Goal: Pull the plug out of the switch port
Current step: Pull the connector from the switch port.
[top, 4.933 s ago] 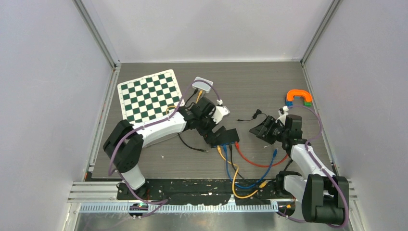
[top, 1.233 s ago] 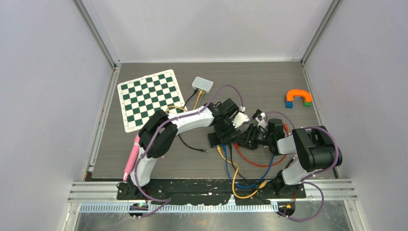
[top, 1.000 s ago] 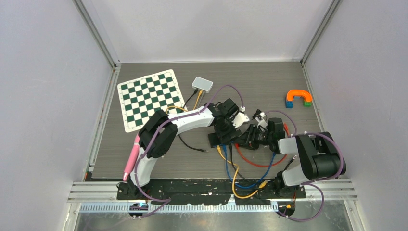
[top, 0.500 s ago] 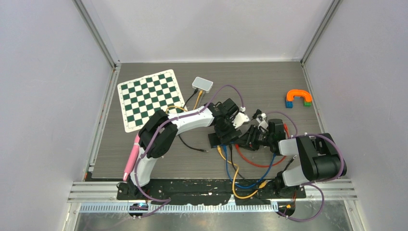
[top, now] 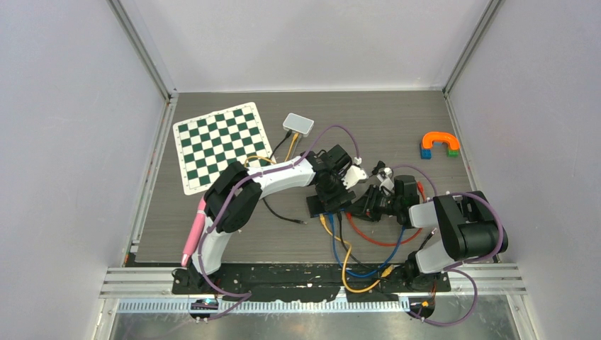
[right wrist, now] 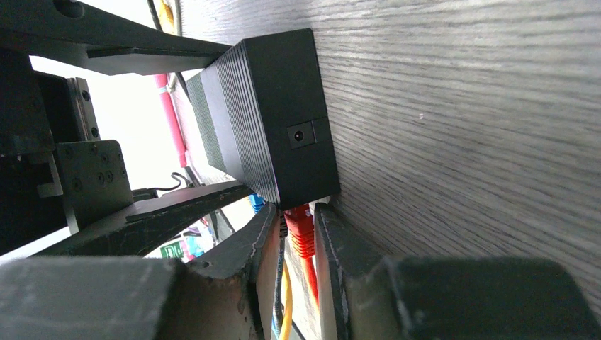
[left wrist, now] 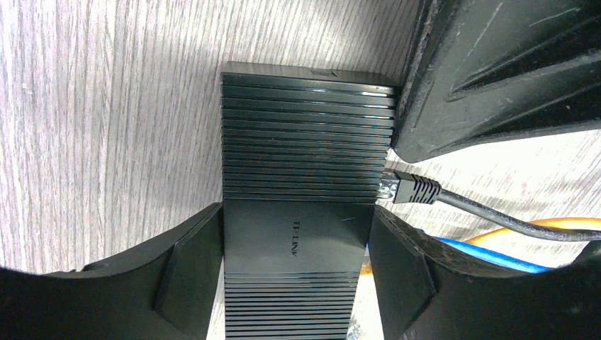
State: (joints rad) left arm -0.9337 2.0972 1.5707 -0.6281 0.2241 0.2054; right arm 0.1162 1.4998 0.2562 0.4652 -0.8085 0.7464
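A loop of round-jacketed yellow cable [top: 344,269] lies nearest on the grey wood-grain tabletop [top: 397,120]. The red moulded plug [right wrist: 301,237] sits at the front corner of the black, finely ribbed plastic switch box [left wrist: 305,142]. The right gripper [right wrist: 298,212] brackets the plug narrowly; whether it pinches cannot be told. The left gripper [left wrist: 296,248] is clamped across the box's sides. Farther off lies a rounded white box [top: 298,124].

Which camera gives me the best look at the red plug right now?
Right wrist: the red plug sits against the switch, between the fingers of the right gripper. Top external shows only its red cable; the plug is hidden under the gripper. Left wrist shows none of it.
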